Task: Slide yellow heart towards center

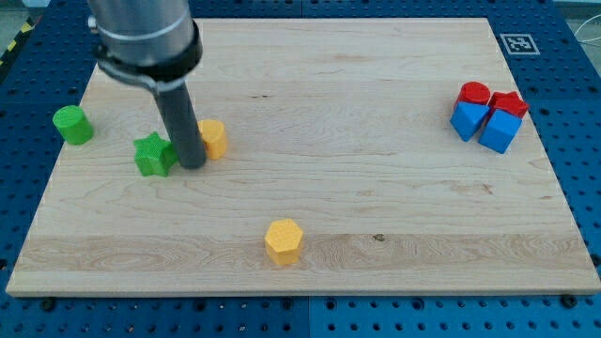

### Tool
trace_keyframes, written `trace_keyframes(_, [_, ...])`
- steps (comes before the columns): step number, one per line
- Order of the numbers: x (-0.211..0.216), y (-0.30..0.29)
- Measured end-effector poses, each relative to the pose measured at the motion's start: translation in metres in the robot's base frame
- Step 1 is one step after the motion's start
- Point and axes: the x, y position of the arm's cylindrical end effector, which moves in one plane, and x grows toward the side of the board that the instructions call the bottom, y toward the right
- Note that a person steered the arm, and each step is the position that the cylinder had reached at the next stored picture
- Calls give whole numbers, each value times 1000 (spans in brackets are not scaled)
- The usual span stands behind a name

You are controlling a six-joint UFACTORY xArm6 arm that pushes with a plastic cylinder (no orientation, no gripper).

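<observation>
- Camera view: the yellow heart [215,137] sits in the board's left half, at about nine o'clock from the middle of the wooden board [376,84], well short of it. Its heart shape is partly hidden by the rod, so I go by the colour and the task sentence.
- My tip [192,166] rests on the board touching or just beside the heart's nine-o'clock side, wedged between it and the green star [153,155], which lies at nine o'clock from the tip.
- There is no gripper to open or close; the arm ends in a plain rod and holds nothing.
- Progress, as I judge it: the tip looks placed behind the heart for a push toward about three o'clock, but nearly the whole slide remains.
- Other blocks lie off that path: a green cylinder [72,124] far at nine o'clock, a yellow hexagon [283,241] at six o'clock from centre, and a red-and-blue cluster [488,116] at the view's right.
</observation>
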Motion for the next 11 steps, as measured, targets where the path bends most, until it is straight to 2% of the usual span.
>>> trace_keyframes(1, [40,15])
trace_keyframes(2, [41,8])
trace_keyframes(6, [-49,-13])
trace_keyframes(7, [-59,-16])
trace_keyframes(8, [-46,-5])
trace_keyframes(9, [16,24])
trace_keyframes(10, [58,36])
trace_keyframes(11, [50,23])
